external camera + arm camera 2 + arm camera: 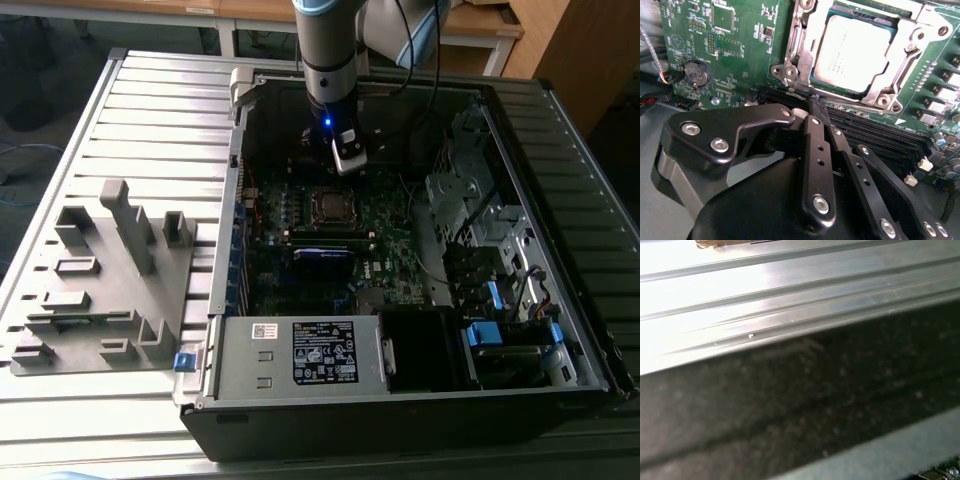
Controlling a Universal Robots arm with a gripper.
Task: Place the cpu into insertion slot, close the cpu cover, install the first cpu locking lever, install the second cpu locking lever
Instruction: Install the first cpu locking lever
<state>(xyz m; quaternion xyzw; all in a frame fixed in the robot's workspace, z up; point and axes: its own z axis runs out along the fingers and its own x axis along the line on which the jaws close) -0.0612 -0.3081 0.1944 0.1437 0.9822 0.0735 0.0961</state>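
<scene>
The cpu (857, 52), a grey-silver square, lies in the insertion slot (328, 206) on the green board (740, 65). The silver cpu cover (802, 45) lies flat around it, and the chip shows through its window. My gripper (815, 104) is black, with its fingers (812, 145) drawn together and nothing between them. Its tip is at the socket's edge beside the long black memory slots (880, 135), close to a thin metal lever (797, 93). In the exterior view the gripper (345, 165) hangs inside the open computer case, just behind the socket.
A coin battery (696, 74) sits on the board. The power supply (300, 350) is near the case front and the drive cage (480, 230) on the exterior view's right. A grey fixture (100, 280) stands on the slatted table. A dark case wall (790, 415) is in the first wrist view.
</scene>
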